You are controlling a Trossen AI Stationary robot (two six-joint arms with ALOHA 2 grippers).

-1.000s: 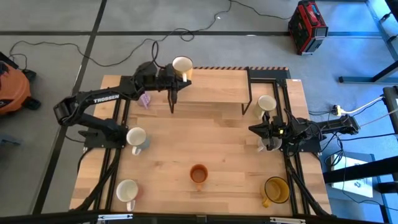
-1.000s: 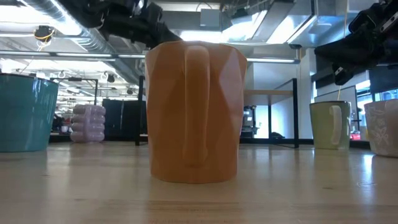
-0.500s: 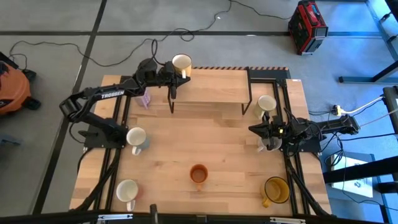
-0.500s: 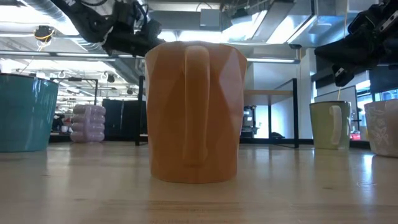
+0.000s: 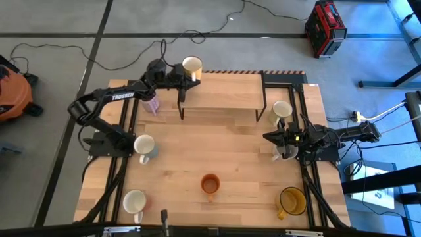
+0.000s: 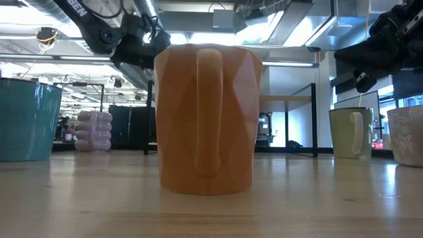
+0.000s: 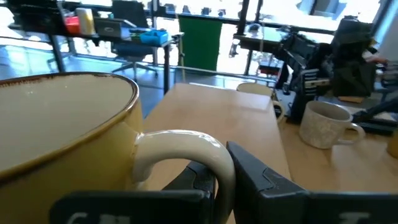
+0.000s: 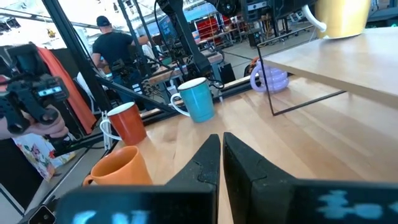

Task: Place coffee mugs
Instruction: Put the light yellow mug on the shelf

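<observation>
In the high view the left gripper (image 5: 179, 74) sits at the upper middle of the frame, at the left end of the raised shelf (image 5: 227, 92). It is closed on the handle of a cream mug (image 5: 192, 67), which sits at the shelf's far-left corner. The left wrist view shows the pale handle (image 7: 186, 152) looped between the dark fingers (image 7: 261, 180), with the mug's wide rim filling the left of that frame.

The right gripper (image 5: 271, 137) hangs at the right-middle of the high view, fingers pressed together and holding nothing, just beside a speckled mug (image 5: 285, 152). Another pale mug (image 5: 281, 110) stands above it in the frame, by the shelf's right leg.

The lilac mug (image 5: 153, 105) lies below the left arm, near the table's left edge. The blue mug (image 5: 145, 146) stands at the left-middle, a red mug (image 5: 135, 201) at the lower left, the orange mug (image 5: 210, 185) at the lower middle and the amber mug (image 5: 292, 201) at the lower right. In the low view the orange mug (image 6: 208, 119) fills the centre.
</observation>
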